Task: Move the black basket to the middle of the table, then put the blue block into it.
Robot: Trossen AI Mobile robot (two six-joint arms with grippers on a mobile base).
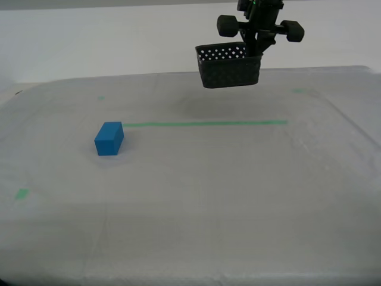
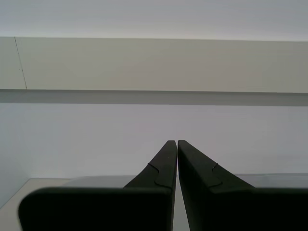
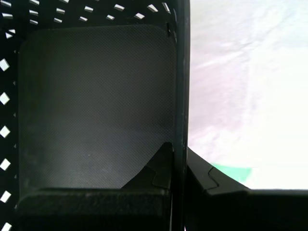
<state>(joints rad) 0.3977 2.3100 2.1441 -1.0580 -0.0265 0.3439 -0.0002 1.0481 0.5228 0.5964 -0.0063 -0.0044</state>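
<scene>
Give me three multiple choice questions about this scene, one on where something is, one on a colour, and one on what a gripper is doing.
1. Where is the black basket?
A. resting on the table
B. held up in the air above the table
C. lying tipped over beside the block

2. What colour is the long tape line on the table?
A. green
B. red
C. yellow

3. How is my first gripper set?
A. wide open over the block
B. shut on nothing
C. shut on the basket's wall

Answers: 1 B, its base hangs clear of the cloth in the exterior view. 2 A, a green strip ends next to the blue block. 3 C, one finger is inside the wall and one outside.
</scene>
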